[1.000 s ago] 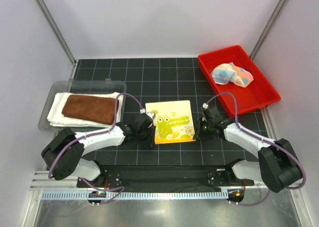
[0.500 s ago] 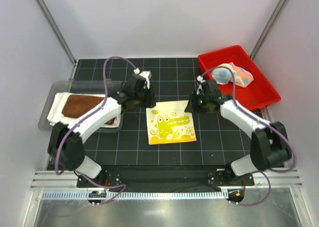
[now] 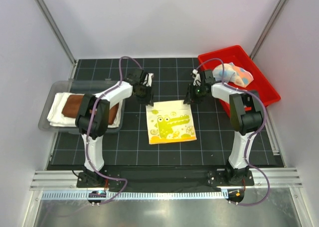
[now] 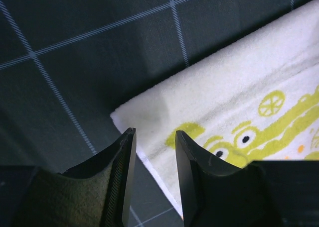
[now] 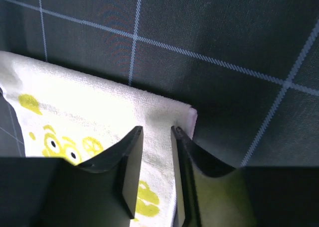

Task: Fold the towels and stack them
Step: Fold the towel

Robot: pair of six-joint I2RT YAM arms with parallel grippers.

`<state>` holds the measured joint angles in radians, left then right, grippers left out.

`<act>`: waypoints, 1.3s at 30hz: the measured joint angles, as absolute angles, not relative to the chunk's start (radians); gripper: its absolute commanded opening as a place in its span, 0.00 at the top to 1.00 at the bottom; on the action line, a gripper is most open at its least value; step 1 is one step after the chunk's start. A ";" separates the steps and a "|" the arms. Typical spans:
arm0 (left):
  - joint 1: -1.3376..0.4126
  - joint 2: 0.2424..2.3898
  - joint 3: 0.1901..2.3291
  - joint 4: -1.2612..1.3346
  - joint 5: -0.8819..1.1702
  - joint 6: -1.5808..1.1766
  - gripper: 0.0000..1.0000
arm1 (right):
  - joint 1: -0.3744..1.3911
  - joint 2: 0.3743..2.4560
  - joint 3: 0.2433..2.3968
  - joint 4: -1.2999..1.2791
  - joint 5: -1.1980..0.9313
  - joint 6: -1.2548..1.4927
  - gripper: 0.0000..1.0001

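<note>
Left wrist view: the left pincer (image 4: pixel 153 137) stands partly spread, gripping nothing, over the far left corner of the yellow crocodile towel (image 4: pixel 239 102) (flat on the black gridded surface (image 4: pixel 75 62)). The right pincer (image 5: pixel 157 132), narrowly spread, is over the far right corner. Further out, the brown towel (image 3: pixel 72 105) lies on the cream towel (image 3: pixel 55 115) in a clear tray (image 3: pixel 75 86); the pastel towel (image 3: pixel 237 73) sits in a red bin (image 3: pixel 254 95).

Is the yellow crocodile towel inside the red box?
No, the small yellow towel with the green crocodile lies flat on the black gridded mat, outside the red plastic tray.
</note>
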<state>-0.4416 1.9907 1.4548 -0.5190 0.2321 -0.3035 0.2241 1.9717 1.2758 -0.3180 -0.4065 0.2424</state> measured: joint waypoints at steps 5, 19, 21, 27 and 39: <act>-0.416 2.033 1.602 -0.646 0.193 -0.157 0.55 | 0.206 1.959 1.304 -0.360 -0.441 0.176 0.50; -0.301 2.193 1.767 -0.806 0.503 0.174 0.57 | 0.146 2.182 1.672 -0.685 -0.587 -0.213 0.47; -0.307 2.223 1.777 -0.828 0.523 0.198 0.57 | 0.142 2.233 1.726 -0.729 -0.603 -0.255 0.48; -0.312 2.277 1.849 -0.872 0.553 0.245 0.59 | 0.135 2.261 1.779 -0.804 -0.653 -0.359 0.53; -0.312 2.329 1.935 -0.934 0.555 0.300 0.67 | 0.135 2.327 1.848 -0.881 -0.741 -0.453 0.62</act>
